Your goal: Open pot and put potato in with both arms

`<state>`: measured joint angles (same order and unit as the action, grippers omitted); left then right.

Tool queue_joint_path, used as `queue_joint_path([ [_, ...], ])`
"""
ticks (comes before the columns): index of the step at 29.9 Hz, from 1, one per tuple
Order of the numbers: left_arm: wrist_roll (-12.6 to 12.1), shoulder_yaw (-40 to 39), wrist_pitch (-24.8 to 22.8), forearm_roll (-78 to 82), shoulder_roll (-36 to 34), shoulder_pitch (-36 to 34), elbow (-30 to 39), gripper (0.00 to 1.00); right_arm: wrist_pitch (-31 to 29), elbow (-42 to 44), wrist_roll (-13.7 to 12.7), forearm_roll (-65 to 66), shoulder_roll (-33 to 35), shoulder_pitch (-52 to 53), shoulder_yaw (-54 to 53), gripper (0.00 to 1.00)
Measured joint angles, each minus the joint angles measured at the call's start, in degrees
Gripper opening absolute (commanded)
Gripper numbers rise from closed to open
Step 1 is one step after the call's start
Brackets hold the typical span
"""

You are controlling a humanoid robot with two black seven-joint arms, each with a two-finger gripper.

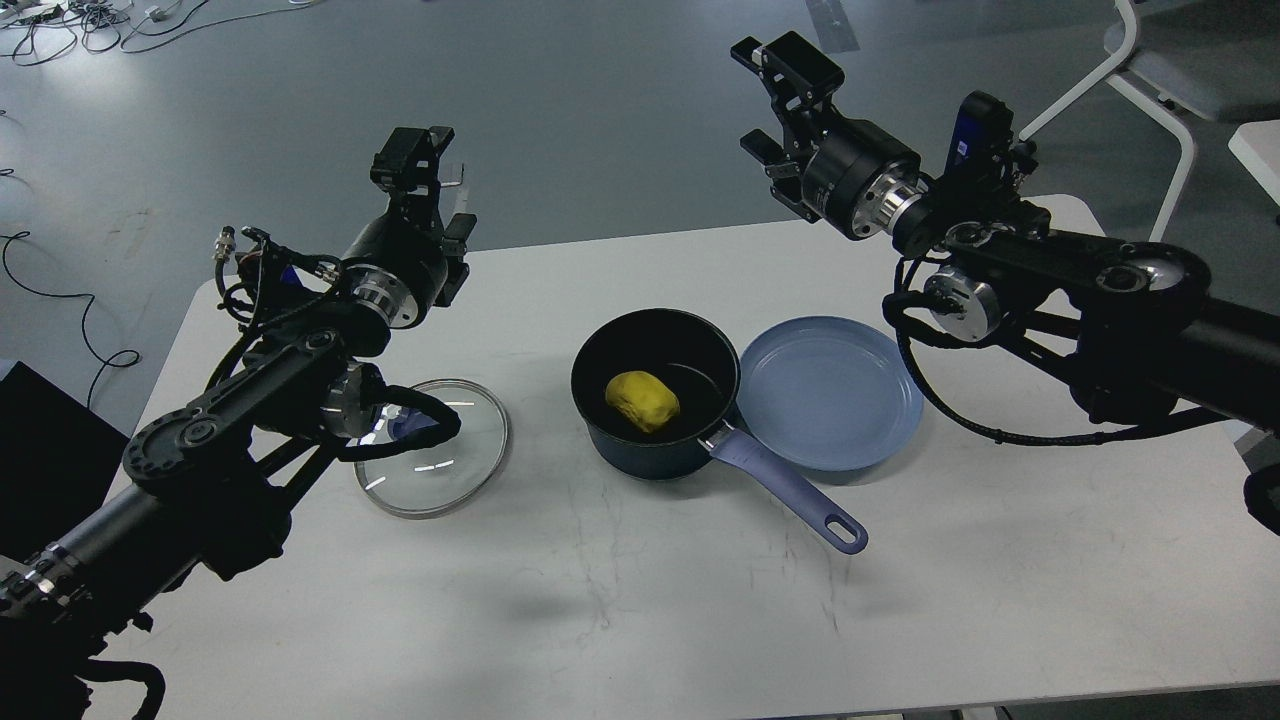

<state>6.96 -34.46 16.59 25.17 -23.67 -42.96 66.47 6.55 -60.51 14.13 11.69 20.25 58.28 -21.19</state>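
The dark navy pot [640,458] stands uncovered at the table's middle, its lavender handle [790,492] pointing to the front right. The yellow potato [642,400] lies inside on the black bottom. The glass lid [445,455] lies flat on the table left of the pot, its purple knob partly hidden by my left arm. My left gripper [428,170] is raised above the table's back left, open and empty. My right gripper [765,100] is raised high behind the pot and plate, open and empty.
A flat light-blue plate [830,390] lies right beside the pot, touching it. The white table [600,600] has bare surface in front. A white chair [1160,90] stands on the floor at the back right.
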Motion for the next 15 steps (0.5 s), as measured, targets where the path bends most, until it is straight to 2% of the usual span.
queue_joint_path([
  [4, -1.1, -2.7, -1.9, -2.0, 1.0, 2.5, 0.0, 0.98, -2.0, -0.1, -5.4, -7.6, 1.6, -2.2, -4.5, 1.00],
  [6, -3.2, -3.9, -3.3, -3.3, 1.5, 3.0, 0.1, 0.98, -2.7, -0.2, -7.0, -8.9, 2.0, -3.5, -5.8, 1.00],
  [8, -5.7, -5.5, -4.3, -4.2, 1.8, 3.7, 0.1, 0.98, -3.3, -0.2, -7.6, -9.3, 2.1, -4.5, -6.5, 1.00],
  [10, -6.9, -6.6, -5.1, -4.6, 1.9, 4.0, 0.1, 0.98, -3.7, -0.2, -7.7, -9.4, 2.3, -4.8, -6.6, 1.00],
  [15, -7.2, -8.3, -7.0, -4.8, 2.0, 4.4, 0.2, 0.98, -4.1, 0.0, -7.4, -9.0, 2.1, -5.2, -6.4, 1.00],
])
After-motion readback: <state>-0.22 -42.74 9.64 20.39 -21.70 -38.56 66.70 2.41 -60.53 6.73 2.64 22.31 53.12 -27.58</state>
